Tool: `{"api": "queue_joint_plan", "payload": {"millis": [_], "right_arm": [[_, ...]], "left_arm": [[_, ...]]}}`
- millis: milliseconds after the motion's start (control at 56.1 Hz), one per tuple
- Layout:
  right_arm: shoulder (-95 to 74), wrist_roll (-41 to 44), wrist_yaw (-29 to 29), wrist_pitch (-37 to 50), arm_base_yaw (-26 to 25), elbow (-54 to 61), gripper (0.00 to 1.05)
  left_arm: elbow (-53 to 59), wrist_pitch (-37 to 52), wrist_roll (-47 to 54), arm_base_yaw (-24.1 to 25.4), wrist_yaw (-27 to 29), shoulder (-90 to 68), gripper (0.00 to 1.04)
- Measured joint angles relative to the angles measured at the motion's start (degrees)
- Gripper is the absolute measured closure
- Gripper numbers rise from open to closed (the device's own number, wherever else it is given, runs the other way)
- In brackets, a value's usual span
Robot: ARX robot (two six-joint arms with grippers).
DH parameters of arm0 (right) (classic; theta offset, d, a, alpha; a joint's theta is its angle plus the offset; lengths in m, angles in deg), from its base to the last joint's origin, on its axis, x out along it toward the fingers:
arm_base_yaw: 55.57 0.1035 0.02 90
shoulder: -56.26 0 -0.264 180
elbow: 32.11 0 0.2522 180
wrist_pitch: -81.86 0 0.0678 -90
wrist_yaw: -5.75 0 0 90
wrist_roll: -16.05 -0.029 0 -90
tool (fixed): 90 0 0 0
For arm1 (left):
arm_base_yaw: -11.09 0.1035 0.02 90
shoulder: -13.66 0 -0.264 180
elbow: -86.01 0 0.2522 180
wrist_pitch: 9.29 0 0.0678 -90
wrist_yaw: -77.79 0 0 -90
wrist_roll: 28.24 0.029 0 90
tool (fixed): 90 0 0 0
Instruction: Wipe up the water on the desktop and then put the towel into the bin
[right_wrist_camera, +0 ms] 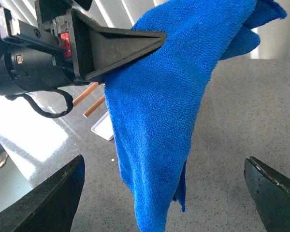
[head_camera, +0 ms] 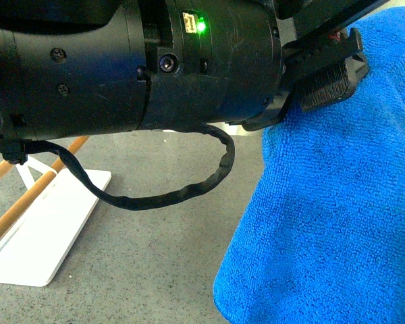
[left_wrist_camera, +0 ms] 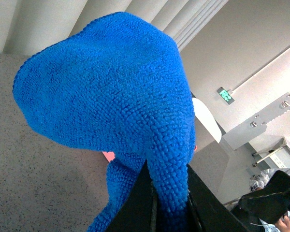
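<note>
One of two, the left end effector pinches the towel, which hangs long-axis down beneath it over the bench, a pink sliver of the bin just behind; the right end effector is spread.

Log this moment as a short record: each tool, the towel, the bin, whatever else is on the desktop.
left tool: shut on the towel
right tool: open, holding nothing
towel: hanging bunched from the left tool, above the desktop
bin: only a pink sliver shows behind the towel
other: white tray with wooden rods on the desktop
</note>
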Motion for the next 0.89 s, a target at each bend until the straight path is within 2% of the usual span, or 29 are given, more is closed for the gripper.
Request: {"api": "queue_joint_plan", "payload": {"millis": [232,410,588,891], "right_arm": [[-11.13,2.36,-2.01,11.67,5.64,0.22,0.07],[-19.96,5.38,-5.33,17.73,10.8,0.33,0.07],[-25.27,5.9,-5.97,24.26,15.02,0.44,0.07],[-36.83,5.25,-6.4,35.28,19.28,-1.75,0.07]], "left_arm": [[0.0,0.04,-0.15,0.0,0.04,0.0,0.99],[0.0,0.39,-0.28,0.0,0.04,0.02,0.99],[0.07,0.76,-0.59,0.13,-0.07,0.02,0.99],[1.01,1.88,-1.25,0.33,-0.52,0.02,0.99]]}}
